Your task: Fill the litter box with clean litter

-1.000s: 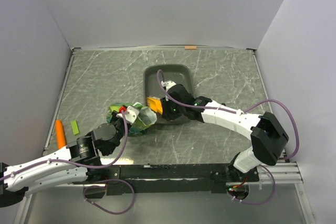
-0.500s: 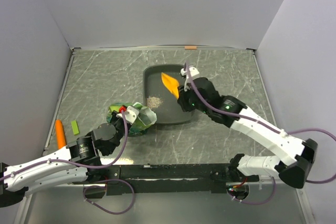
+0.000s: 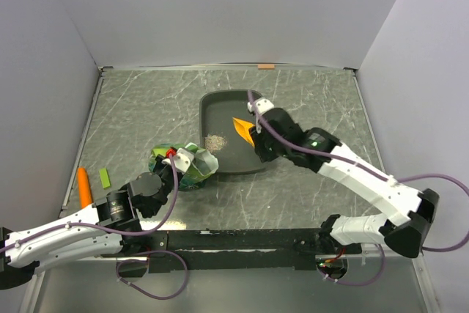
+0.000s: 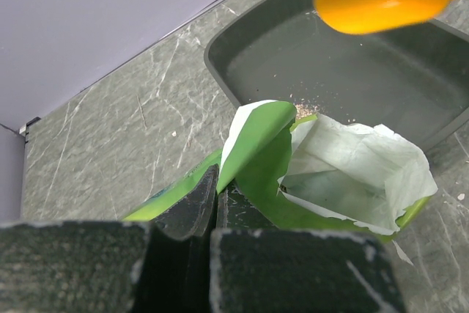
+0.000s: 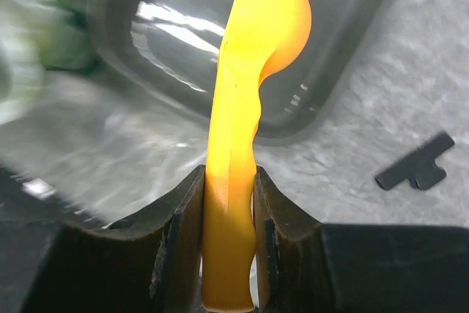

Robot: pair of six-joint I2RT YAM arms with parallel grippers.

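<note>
1. Over the litter box [image 3: 229,108], the right gripper [image 3: 254,137] is partly closed, jaws clamped on the handle of the orange scoop [image 3: 242,130]. The scoop bowl hangs above the tray floor; can't tell if it touches.
2. Left gripper [image 4: 215,197] is fully closed, pinching the rim of the green bag [image 4: 267,155]. The bag mouth gapes open with pale lining showing, just beside the box's near-left corner.
3. Litter box: dark grey shallow tray with rounded corners and a raised rim. It sits mid-table [image 3: 146,108], slightly toward the back, floor mostly bare.
4. Clean litter [image 3: 215,141]: small beige-tan pile on the tray floor, near-left part, on the bag side. A few grains show by the rim in the left wrist view.
5. Counts: one litter box, one litter pile, one bag, one scoop, two grippers.
6. Left table edge: one orange stick-like item [image 3: 84,186] and one small green strip [image 3: 104,177], near each other, not touching.
</note>
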